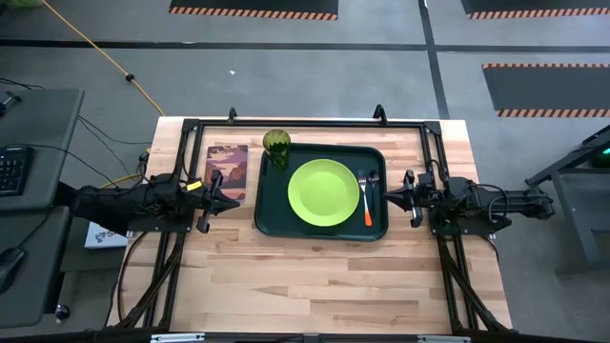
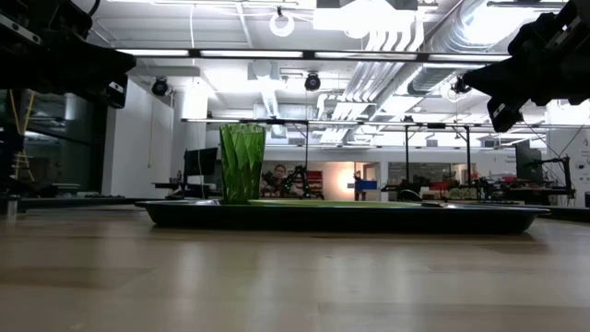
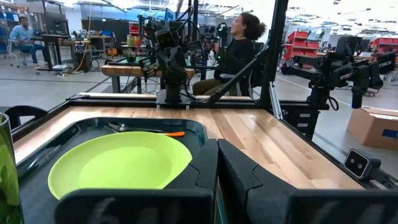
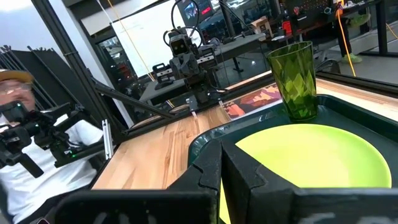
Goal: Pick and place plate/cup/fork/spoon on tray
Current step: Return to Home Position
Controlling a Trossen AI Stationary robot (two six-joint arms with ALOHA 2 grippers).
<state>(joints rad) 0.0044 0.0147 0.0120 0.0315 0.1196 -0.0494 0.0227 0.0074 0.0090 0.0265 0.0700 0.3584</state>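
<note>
A wooden bench seen from above holds a dark tray near its far middle. A lime-green plate lies flat in the tray's centre. A fork with an orange handle and a metal spoon lie side by side between the plate and the tray's right rim. A green cup stands upright at the tray's far left corner. A picture card lies just left of the tray. The left hand, closed and empty, sits beside the tray's left edge; the right hand, also closed and empty, sits beside the right edge. The near half of the bench is bare wood.
</note>
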